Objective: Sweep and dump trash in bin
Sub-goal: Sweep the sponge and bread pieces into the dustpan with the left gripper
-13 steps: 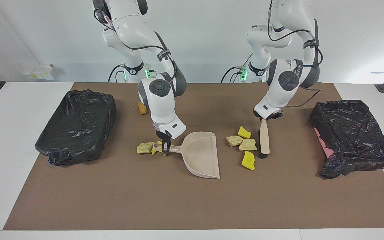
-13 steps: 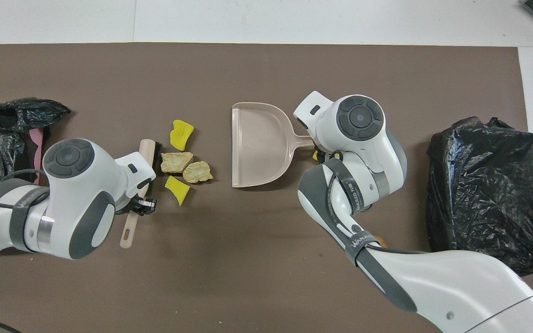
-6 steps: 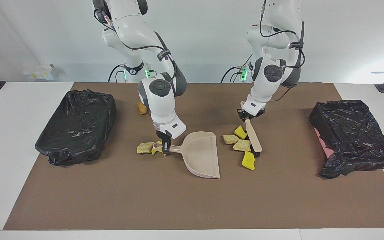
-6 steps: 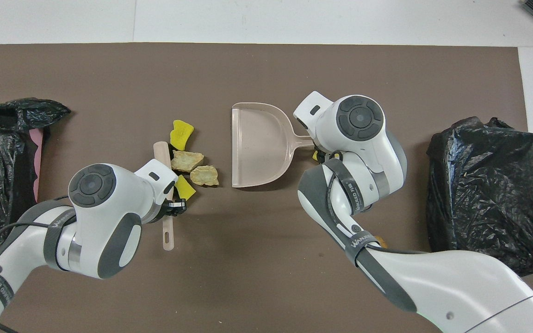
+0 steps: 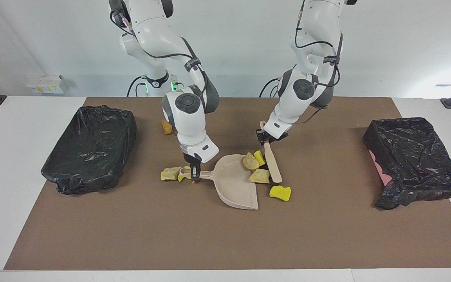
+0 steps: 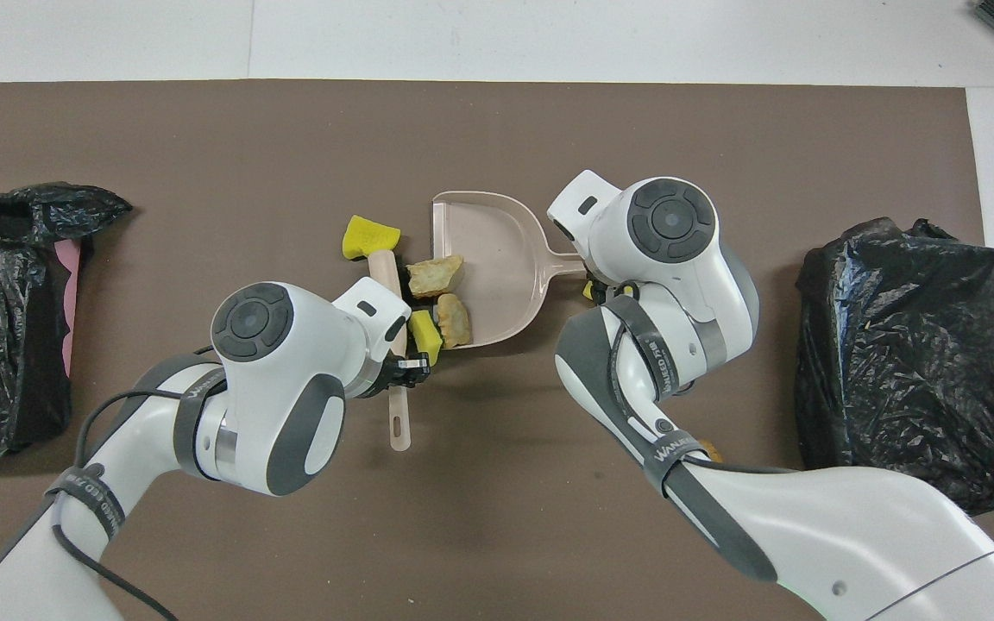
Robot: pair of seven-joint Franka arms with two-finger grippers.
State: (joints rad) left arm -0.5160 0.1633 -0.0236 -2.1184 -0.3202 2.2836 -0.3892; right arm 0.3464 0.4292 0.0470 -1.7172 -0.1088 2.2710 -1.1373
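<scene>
At mid-table, the left gripper [image 5: 266,139], clamped on the brush [image 5: 271,164], has swept three scraps across in the last second: two beige lumps [image 5: 259,176] and a yellow chunk [image 5: 259,157] now sit at the dustpan [image 5: 235,184] mouth, while another yellow sponge [image 5: 280,192] slipped past, outside the lip. Right gripper [image 5: 194,172] stays shut on the dustpan handle. Judged partway: stray sponge, two scraps by the handle [image 5: 170,173] and brown nugget [image 5: 166,127] remain; both bins [image 5: 88,147] untouched.

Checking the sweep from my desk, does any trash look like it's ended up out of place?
Yes. One bright yellow sponge chunk lies on the brown mat just outside the beige plastic dustpan's open edge, missed by the beige-handled brush. A pale lump and another yellow scrap sit by the dustpan's handle.
</scene>
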